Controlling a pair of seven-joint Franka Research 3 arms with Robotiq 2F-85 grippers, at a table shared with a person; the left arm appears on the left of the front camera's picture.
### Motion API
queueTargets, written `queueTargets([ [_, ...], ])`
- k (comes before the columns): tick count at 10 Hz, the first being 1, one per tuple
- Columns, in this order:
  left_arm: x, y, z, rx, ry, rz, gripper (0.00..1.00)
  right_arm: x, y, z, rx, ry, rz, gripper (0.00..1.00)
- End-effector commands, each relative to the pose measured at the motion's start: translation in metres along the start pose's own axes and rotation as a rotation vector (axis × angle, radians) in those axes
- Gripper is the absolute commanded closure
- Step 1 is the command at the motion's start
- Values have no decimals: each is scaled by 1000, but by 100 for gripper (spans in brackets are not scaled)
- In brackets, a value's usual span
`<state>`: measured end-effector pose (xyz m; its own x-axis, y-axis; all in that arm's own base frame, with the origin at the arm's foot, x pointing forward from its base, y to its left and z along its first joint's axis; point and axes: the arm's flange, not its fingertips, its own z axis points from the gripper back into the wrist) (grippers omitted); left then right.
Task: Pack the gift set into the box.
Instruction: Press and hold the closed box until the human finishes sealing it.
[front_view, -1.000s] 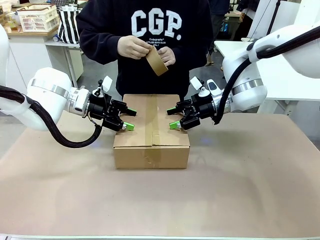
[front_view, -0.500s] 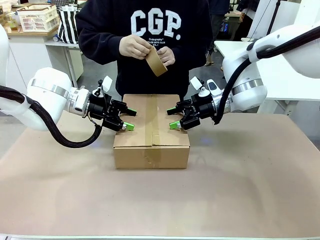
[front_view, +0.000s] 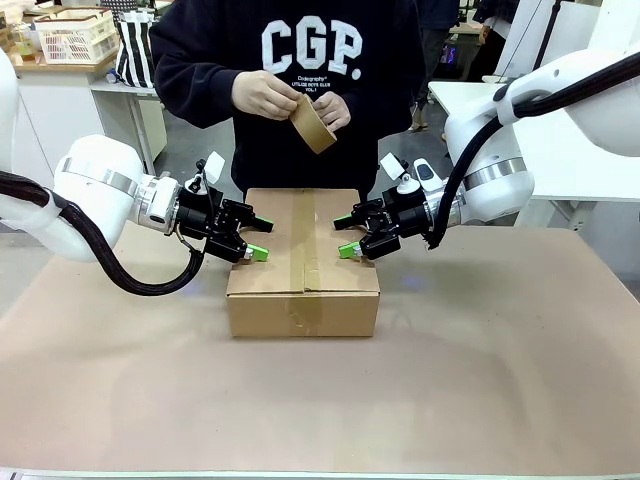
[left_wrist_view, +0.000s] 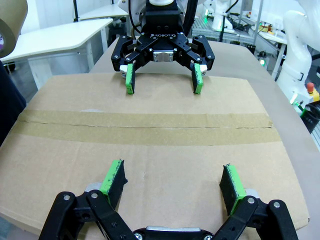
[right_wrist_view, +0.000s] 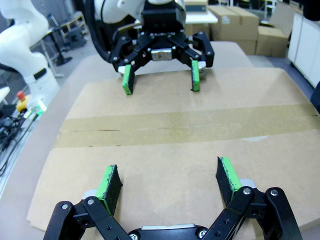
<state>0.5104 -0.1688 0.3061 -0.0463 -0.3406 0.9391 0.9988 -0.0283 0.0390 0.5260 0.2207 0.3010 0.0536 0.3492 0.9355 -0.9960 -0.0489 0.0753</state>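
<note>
Fingers (left_wrist_view: 113, 177) spread wide, left tool (front_view: 260, 238) and right tool (front_view: 345, 236) face each other level over the box (front_view: 303, 290).

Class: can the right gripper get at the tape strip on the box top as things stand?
Probably yes: the open right gripper is over the box, nothing between it and the tape strip.

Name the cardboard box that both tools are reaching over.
The taped box on the table: the left tool and the right tool are both open over its top. The other boxes sit far off in the room.
</note>
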Motion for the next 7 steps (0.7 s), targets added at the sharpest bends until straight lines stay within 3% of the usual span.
queueTargets([
  [1,-3,-1,0,-1,4,5,0,-3,0,-1,-1,5,-3,0],
  [7,-3,-1,0,-1,4,5,0,-3,0,-1,-1,5,-3,0],
])
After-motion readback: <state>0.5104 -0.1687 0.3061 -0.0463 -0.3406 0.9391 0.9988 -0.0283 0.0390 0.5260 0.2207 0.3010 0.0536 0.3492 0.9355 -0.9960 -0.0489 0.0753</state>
